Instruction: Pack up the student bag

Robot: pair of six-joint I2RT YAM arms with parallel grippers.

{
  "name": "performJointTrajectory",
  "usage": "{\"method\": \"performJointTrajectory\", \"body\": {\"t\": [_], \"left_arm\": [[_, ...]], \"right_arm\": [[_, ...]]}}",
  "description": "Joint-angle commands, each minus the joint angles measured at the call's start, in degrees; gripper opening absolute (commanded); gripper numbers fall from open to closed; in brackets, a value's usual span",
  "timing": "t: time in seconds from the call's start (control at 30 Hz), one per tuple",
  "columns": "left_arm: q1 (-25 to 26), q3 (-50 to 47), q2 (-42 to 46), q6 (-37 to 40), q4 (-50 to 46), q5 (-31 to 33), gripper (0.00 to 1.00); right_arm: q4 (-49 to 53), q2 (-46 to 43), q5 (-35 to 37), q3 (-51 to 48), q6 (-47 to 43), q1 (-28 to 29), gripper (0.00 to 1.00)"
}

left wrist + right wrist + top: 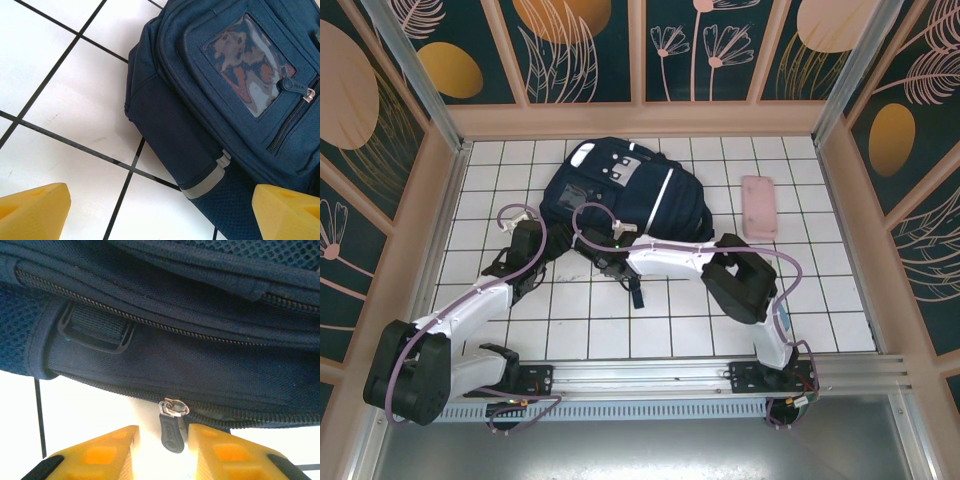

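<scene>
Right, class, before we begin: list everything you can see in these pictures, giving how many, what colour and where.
student bag: 1, dark navy with pale stripes, lying at the middle of the table's far half
window pocket: 1, clear, on the bag's front
zip pulls: 2, black, one beside the window pocket and one on the bag's near edge
pink case: 1, pink, flat on the tiles to the right of the bag, apart from it
table: 1, white tiles with dark lines
left arm: 1, white and black, reaching to the bag's left side
right arm: 1, white and black, reaching to the bag's near edge
left hand: 1, yellow fingers, open, over the bag's corner
right hand: 1, yellow fingers either side of the zip pull, grip unclear
</scene>
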State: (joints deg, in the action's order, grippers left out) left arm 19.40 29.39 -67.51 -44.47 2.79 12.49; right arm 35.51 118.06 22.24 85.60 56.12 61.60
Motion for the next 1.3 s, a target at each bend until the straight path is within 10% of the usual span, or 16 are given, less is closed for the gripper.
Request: {"method": "performJointTrajectory", "body": {"t": [0.0, 0.5, 0.77, 1.27], "left_arm": [[-0.40, -0.48, -0.26, 0.29, 0.11, 0.32, 0.94], [-0.41, -1.54, -0.08, -1.77, 1.28, -2.72, 0.92], [-0.39, -3.88, -2.19, -5.73, 8.33, -11.62, 0.83], [0.28, -5.75, -12.85, -14.88, 27.05, -26.81, 0.65]], "right_arm": [[1.74, 2.24, -0.67, 1.05, -1.41, -0.65, 0.29], [1.38, 6.40, -3.24, 2.82, -3.49, -1.73, 0.19], [-1.88, 0.55, -3.51, -0.21, -4.91, -1.84, 0.01], [-15.11, -10.10, -16.11, -11.07, -9.35, -4.59, 0.00]]}}
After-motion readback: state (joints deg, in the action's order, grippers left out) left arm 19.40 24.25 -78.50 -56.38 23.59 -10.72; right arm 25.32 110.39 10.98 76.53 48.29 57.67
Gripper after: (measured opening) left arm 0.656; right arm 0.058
